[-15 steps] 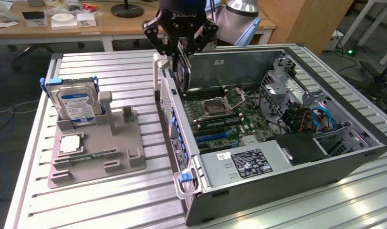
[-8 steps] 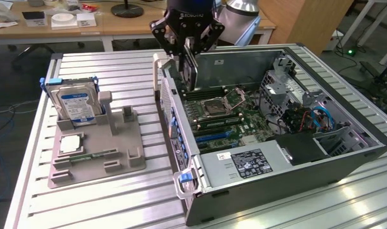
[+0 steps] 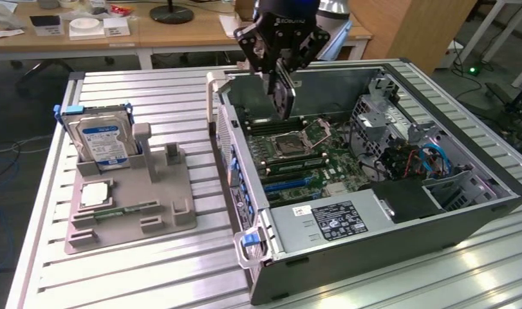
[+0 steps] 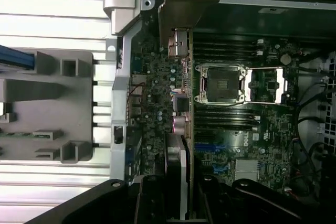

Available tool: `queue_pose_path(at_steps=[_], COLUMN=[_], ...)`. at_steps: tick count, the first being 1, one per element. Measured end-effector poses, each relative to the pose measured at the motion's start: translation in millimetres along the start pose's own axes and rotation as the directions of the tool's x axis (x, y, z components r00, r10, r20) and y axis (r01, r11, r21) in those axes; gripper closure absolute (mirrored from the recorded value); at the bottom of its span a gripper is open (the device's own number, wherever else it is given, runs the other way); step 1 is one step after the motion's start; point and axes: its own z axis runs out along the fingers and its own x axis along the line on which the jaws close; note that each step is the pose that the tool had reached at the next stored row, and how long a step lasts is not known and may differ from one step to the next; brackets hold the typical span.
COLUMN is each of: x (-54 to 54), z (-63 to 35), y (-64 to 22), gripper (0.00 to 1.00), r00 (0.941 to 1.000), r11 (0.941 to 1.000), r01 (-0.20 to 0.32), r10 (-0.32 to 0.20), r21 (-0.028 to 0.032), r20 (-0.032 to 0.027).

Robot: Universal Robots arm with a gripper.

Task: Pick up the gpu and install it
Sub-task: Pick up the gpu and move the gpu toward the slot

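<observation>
The gpu (image 3: 284,93) is a thin dark card hanging on edge from my gripper (image 3: 280,64), which is shut on its upper edge. It hovers over the far part of the motherboard (image 3: 316,164) inside the open computer case (image 3: 466,212), close to the case's wall on the exterior view's left. In the wrist view the gpu (image 4: 185,77) is seen edge-on, its pale metal bracket (image 4: 181,3) at the far end. There my gripper (image 4: 181,190) clamps it from both sides, above the board beside the CPU socket (image 4: 220,83).
On the exterior view's left, a grey fixture (image 3: 132,212) holds an upright hard drive (image 3: 104,143) and a green memory stick (image 3: 123,210). Cables (image 3: 415,161) and a power supply (image 3: 338,219) occupy the case's near end. Both stand on a slatted metal table (image 3: 158,270).
</observation>
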Motion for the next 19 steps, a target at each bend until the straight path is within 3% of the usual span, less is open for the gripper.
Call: queue_pose_path(at_steps=[19], x=[-81.8], z=[3.5], y=[-1.5], gripper=[0.72], r00=[1.0000], r11=[1.0000], r01=[0.000], r10=[0.000], r21=[-0.0002], r20=[0.0001])
